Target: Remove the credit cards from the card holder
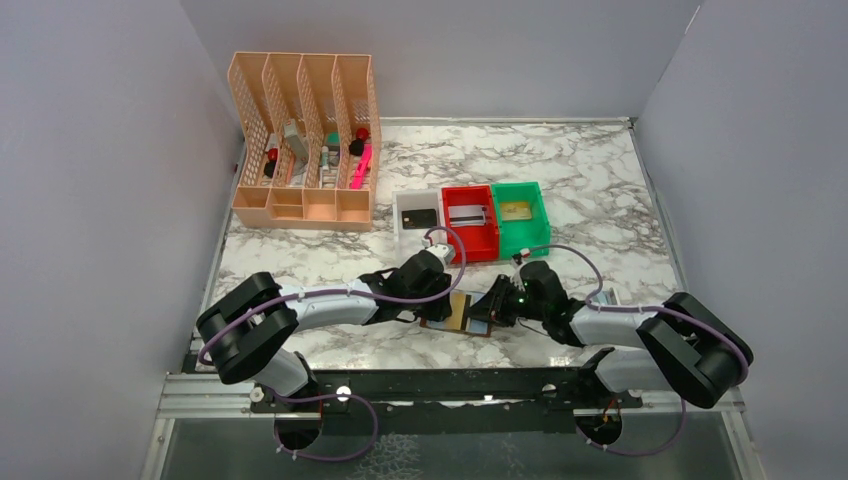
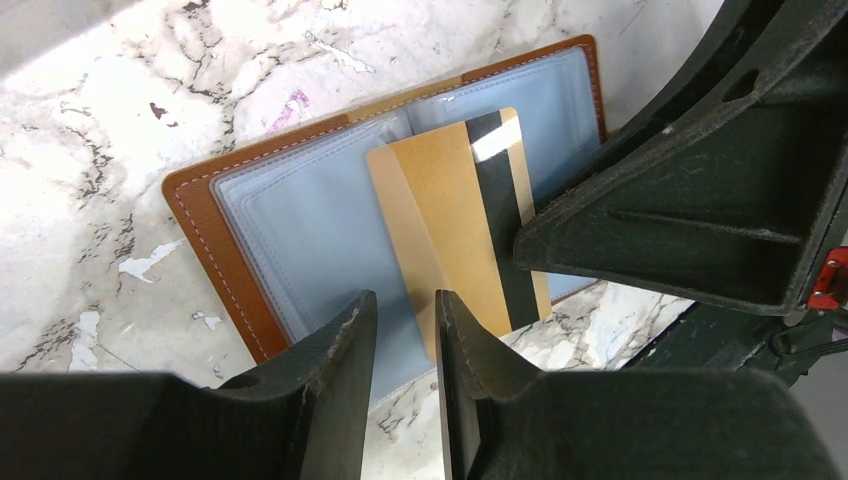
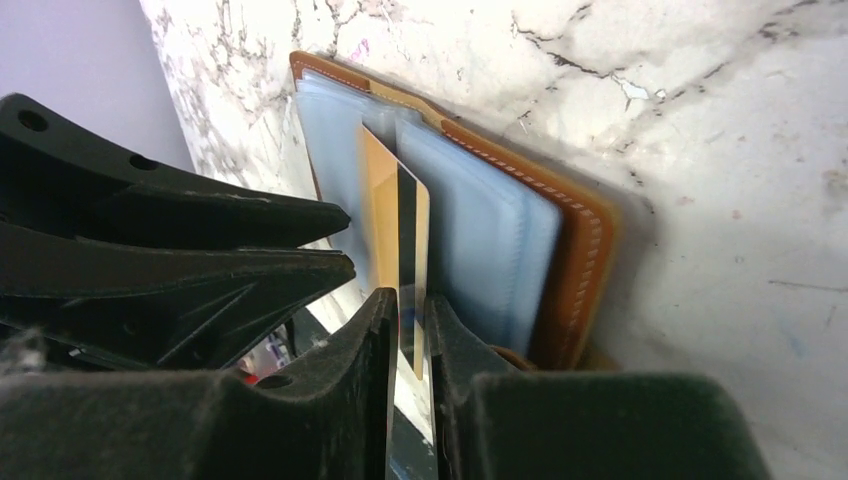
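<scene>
The card holder (image 1: 462, 312) lies open on the marble near the front edge, brown leather with blue-grey pockets (image 2: 300, 220). A gold credit card (image 2: 450, 220) with a black stripe sticks partway out of its middle pocket. My right gripper (image 3: 410, 300) is slightly open around this card's (image 3: 395, 215) free edge, at the holder's (image 3: 580, 260) right side (image 1: 492, 305). My left gripper (image 2: 405, 300) is narrowly open and closing on the card over the holder's near edge, on its left side (image 1: 447, 300). Other cards lie in the bins: black (image 1: 421, 217), silvery (image 1: 468, 214), gold (image 1: 516, 210).
A white bin (image 1: 400, 205), a red bin (image 1: 470, 190) and a green bin (image 1: 520, 186) stand in a row just behind the holder. An orange lattice desk organizer (image 1: 305, 140) with pens and small items stands at the back left. Grey walls enclose the table.
</scene>
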You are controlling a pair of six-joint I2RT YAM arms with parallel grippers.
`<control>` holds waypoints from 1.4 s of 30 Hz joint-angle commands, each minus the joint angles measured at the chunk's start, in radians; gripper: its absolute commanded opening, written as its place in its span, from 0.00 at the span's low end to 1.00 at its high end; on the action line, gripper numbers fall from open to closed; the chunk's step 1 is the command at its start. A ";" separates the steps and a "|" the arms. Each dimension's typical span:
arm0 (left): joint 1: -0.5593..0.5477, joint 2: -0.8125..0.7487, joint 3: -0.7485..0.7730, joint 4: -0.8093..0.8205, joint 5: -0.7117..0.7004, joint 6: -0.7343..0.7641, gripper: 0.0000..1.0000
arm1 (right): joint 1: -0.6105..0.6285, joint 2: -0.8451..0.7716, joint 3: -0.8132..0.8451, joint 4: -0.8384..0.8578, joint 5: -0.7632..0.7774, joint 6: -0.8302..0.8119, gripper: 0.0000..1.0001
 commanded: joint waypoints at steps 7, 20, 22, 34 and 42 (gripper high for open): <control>-0.007 0.013 0.001 -0.083 -0.005 0.014 0.30 | -0.004 0.066 -0.005 0.091 -0.012 0.024 0.28; -0.009 0.021 0.000 -0.083 0.001 0.017 0.27 | -0.006 0.117 -0.030 0.199 -0.036 0.052 0.22; -0.008 0.022 0.001 -0.082 0.001 0.018 0.26 | -0.006 0.123 -0.028 0.203 -0.038 0.055 0.27; -0.010 0.019 -0.001 -0.082 -0.001 0.016 0.24 | -0.005 0.188 -0.037 0.276 -0.057 0.075 0.05; -0.010 -0.005 0.003 -0.103 -0.032 0.018 0.24 | -0.010 -0.062 -0.030 -0.065 0.122 -0.003 0.01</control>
